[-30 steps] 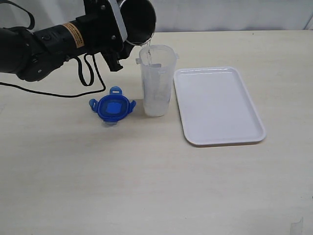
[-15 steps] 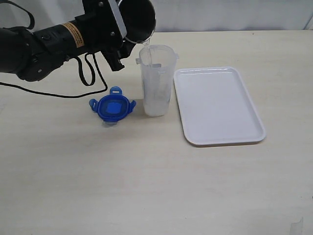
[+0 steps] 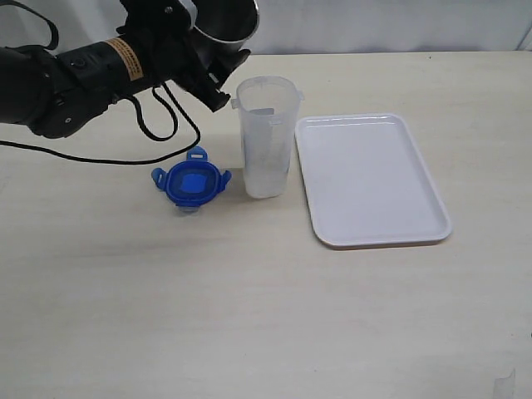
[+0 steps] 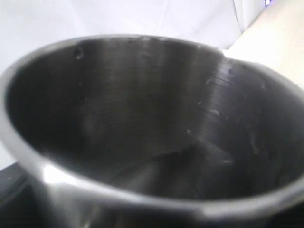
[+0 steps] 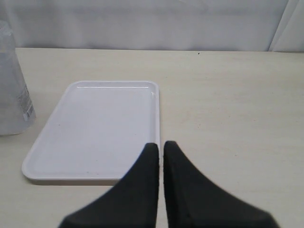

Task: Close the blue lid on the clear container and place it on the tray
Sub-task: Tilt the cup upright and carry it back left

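Note:
The clear container (image 3: 266,137) stands upright and uncovered on the table, with some clear liquid in it, and shows at the edge of the right wrist view (image 5: 12,90). To its left lies the blue lid (image 3: 190,182), flat on the table. The white tray (image 3: 370,179) lies to the container's right with nothing on it. My left gripper (image 3: 204,51) is shut on a grey steel cup (image 3: 224,18), held in the air up and left of the container's mouth; the cup's inside (image 4: 142,109) fills the left wrist view. My right gripper (image 5: 161,148) is shut and holds nothing, near the tray (image 5: 95,128).
The left arm and its black cable (image 3: 158,125) hang over the table's back left. A white wall runs along the far edge of the table.
The steel cup was tipped over the container's mouth; the left gripper has now swung it back and to the left, away from the rim. The lid, the container and the tray have not moved.

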